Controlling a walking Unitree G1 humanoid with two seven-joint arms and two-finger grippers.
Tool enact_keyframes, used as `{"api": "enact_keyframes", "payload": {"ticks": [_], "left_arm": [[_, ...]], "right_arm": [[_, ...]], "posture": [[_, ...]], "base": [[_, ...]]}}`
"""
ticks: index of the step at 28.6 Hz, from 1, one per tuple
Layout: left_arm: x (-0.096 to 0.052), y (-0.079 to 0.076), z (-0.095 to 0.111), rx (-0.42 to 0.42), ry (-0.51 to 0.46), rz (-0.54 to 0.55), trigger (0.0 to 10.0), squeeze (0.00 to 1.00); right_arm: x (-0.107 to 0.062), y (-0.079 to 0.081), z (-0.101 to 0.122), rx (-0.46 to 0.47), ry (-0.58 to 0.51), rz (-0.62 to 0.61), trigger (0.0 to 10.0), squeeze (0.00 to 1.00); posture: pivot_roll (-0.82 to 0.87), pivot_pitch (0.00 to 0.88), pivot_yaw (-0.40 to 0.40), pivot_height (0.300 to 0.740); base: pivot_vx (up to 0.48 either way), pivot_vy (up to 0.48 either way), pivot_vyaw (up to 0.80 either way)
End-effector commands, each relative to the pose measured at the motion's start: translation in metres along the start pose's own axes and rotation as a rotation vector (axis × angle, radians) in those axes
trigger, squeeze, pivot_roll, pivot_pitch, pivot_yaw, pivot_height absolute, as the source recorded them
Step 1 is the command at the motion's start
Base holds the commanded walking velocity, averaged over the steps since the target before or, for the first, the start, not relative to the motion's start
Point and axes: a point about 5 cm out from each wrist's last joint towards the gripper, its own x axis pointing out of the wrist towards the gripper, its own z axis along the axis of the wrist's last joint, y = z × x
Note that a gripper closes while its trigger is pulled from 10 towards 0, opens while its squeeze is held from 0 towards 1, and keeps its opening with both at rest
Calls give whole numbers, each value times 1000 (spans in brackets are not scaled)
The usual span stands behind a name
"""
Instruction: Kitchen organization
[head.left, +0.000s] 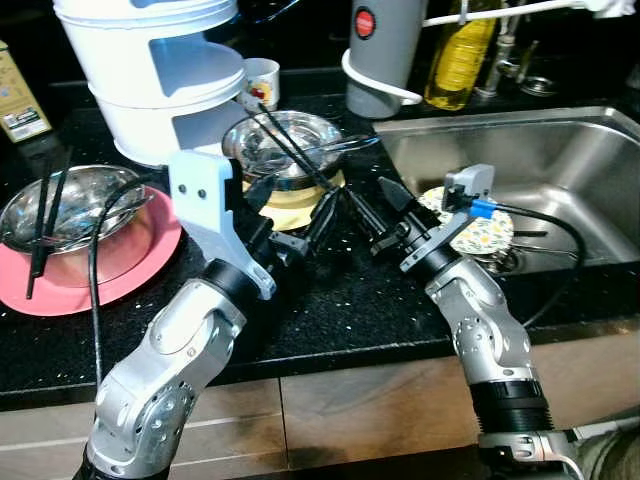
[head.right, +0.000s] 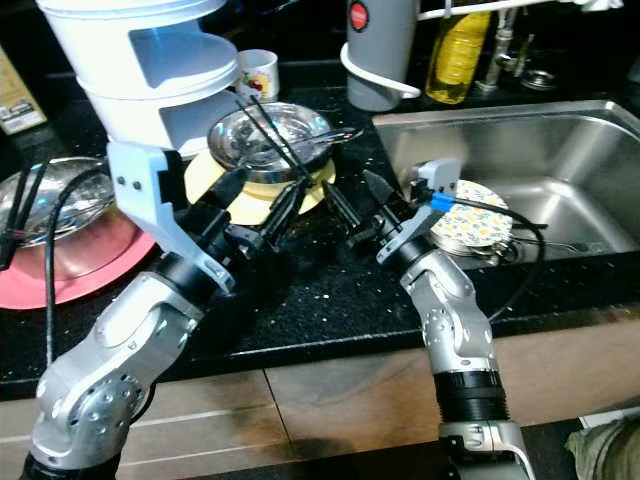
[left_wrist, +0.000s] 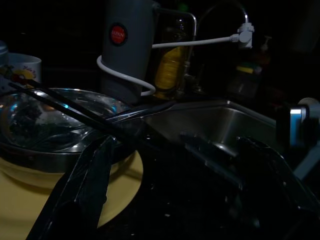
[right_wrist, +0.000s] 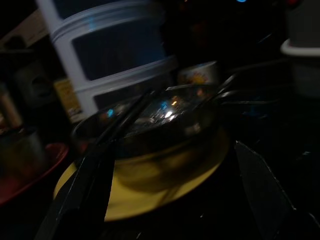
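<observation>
Countertop (head.left: 330, 300), black and speckled, runs under everything I can see. Far to my left a steel bowl (head.left: 70, 205) with black chopsticks (head.left: 45, 225) across it sits on a pink plate (head.left: 120, 270). Behind it stands a white tiered container (head.left: 150, 90). My left gripper (head.left: 290, 215) hovers over the counter just beside the yellow plate (head.left: 295, 205), fingers spread wide and holding nothing. On that plate rests a second steel bowl (head.left: 285, 145) with chopsticks (head.left: 290, 150) leaning across its rim. My right gripper (head.left: 375, 215) faces the same bowl from the sink side, fingers wide apart too, gripping nothing. Further right, a floral plate (head.left: 480, 230) lies in the steel sink (head.left: 560, 160).
</observation>
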Motion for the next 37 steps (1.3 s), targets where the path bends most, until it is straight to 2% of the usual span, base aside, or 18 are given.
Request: {"api": "enact_keyframes", "payload": {"ticks": [1, 2, 3, 5, 10, 14, 17, 20, 25, 33, 37], "left_arm": [[0, -2, -3, 8, 11, -14, 10000, 0], [2, -4, -3, 21, 8, -18, 10000, 0], [2, -4, -3, 21, 8, -18, 10000, 0], [5, -5, -4, 40, 5, -10, 10000, 0], [7, -3, -7, 55, 7, 13, 10000, 0], [6, -1, -7, 42, 2, 11, 10000, 0], [4, 1, -8, 44, 9, 9, 10000, 0], [3, 3, -10, 68, 23, 8, 10000, 0], [4, 9, -16, 136, 63, 56, 10000, 0], [6, 4, -17, 118, 59, 28, 10000, 0], [5, 1, -16, 99, 39, 10, 10000, 0]], "right_arm": [[-4, -6, -5, 25, 5, -39, 10000, 0], [-4, -17, 4, 29, -39, -96, 10000, 0], [-4, -17, 4, 29, -39, -96, 10000, 0], [-4, -27, 16, 40, -91, -146, 10000, 0], [-5, -35, 32, 55, -153, -168, 10000, 0], [-5, -33, 39, 61, -181, -139, 10000, 0], [-4, -30, 48, 74, -232, -112, 10000, 0], [-3, -30, 51, 94, -253, -106, 10000, 0], [-3, -31, 56, 126, -297, -112, 10000, 0], [-4, -35, 61, 147, -321, -146, 10000, 0], [-4, -35, 66, 102, -314, -139, 10000, 0]], "posture": [[121, 77, -33, 740], [121, 77, -33, 740], [121, 77, -33, 740], [118, 76, -32, 740], [116, 76, -32, 740], [112, 72, -32, 740], [114, 70, -32, 740], [114, 66, -31, 740], [112, 55, -25, 740], [109, 51, -24, 740], [108, 63, -25, 740]], "base": [[0, 0, 556], [0, 0, 0], [0, 0, 0], [0, 0, 0], [0, 0, 0], [0, 0, 0], [0, 0, 773], [0, 0, 794], [0, -384, 788], [0, 0, 106], [0, 0, 0]]}}
